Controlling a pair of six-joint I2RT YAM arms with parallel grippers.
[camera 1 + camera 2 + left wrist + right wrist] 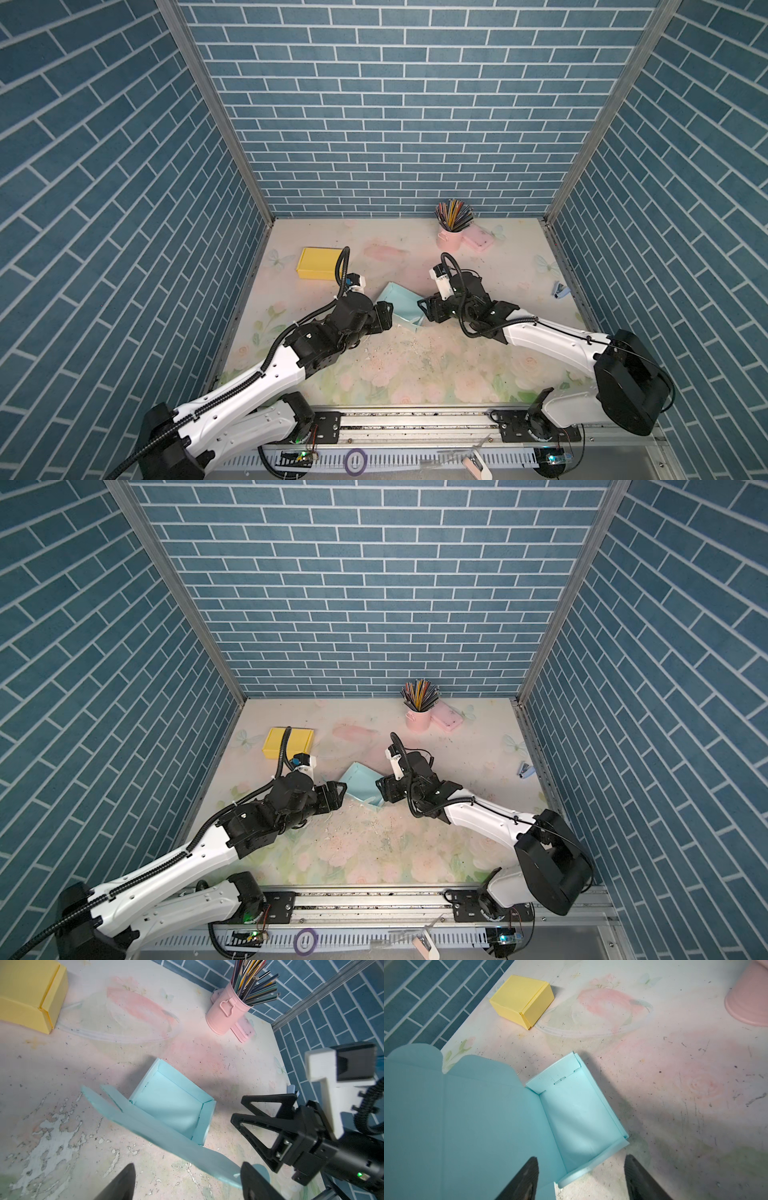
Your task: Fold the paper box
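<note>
Here the light blue paper box (400, 306) sits near the middle of the floral table (415, 374), directly between the two tools: the left gripper (388, 318) is just beside it on the left of the frame, and the right gripper (423, 311) is just beside it on the right. The tray's long axis runs from upper left to lower right in both top views. In the left wrist view the lid flap (166, 1136) is hinged along the tray's long side nearest the left gripper. It leans out toward that gripper, and its rounded tab end reaches one of the fingers (251, 1180); whether it touches I cannot tell. So the left arm looks the nearer one for pushing the lid over the tray, a sweep toward the right of the frame and across the long axis. Both sets of jaws stand wide apart and have hold of nothing. In the right wrist view the tray's near end lies between the right gripper's spread jaws, with one finger (529, 1176) in front of the lid panel (467, 1115). The box itself looks half made. Its four low walls are up and a tab is slotted at the far end, the inside is bare, and the lid is open with two scalloped tabs at its free edge. The thin card will probably flex if it is pushed off-centre.
</note>
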